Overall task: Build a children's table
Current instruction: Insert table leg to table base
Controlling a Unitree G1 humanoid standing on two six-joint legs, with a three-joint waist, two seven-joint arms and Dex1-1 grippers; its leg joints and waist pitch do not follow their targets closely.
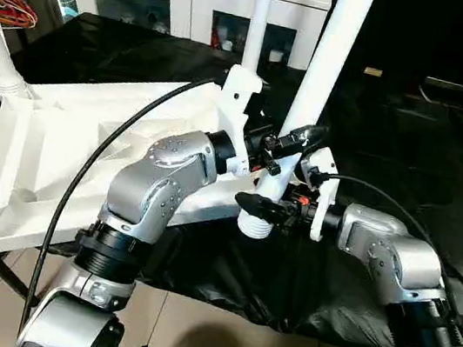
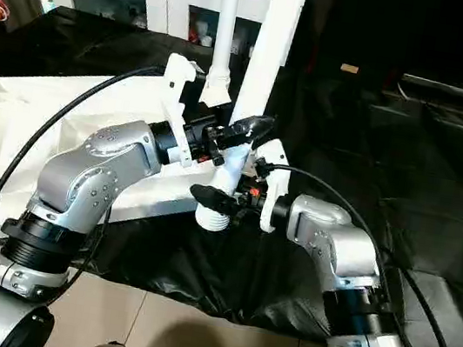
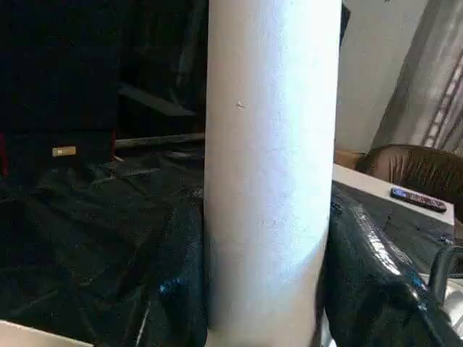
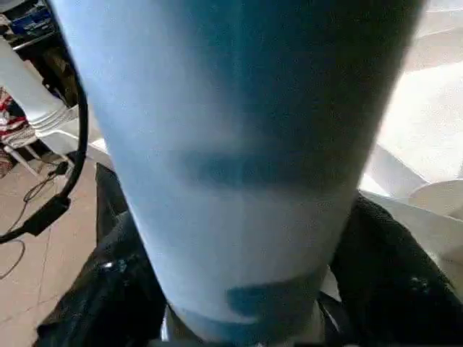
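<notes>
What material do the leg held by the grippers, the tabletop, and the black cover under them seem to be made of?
Leg: probably plastic, white, smooth, slightly glossy, with moulded rings at its lower end.
Tabletop: seems the same white plastic, matte; moulded ribs and folds show on the underside.
Black cover: looks like thin plastic sheeting; it wrinkles and reflects light.

Upturned tabletop [image 1: 59, 146], upright white leg [image 1: 321, 82]

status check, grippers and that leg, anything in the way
Left gripper clamped on the upright leg. Right gripper around its lower end, grip unclear. Tabletop upside down alongside. No obstruction seen.
</notes>
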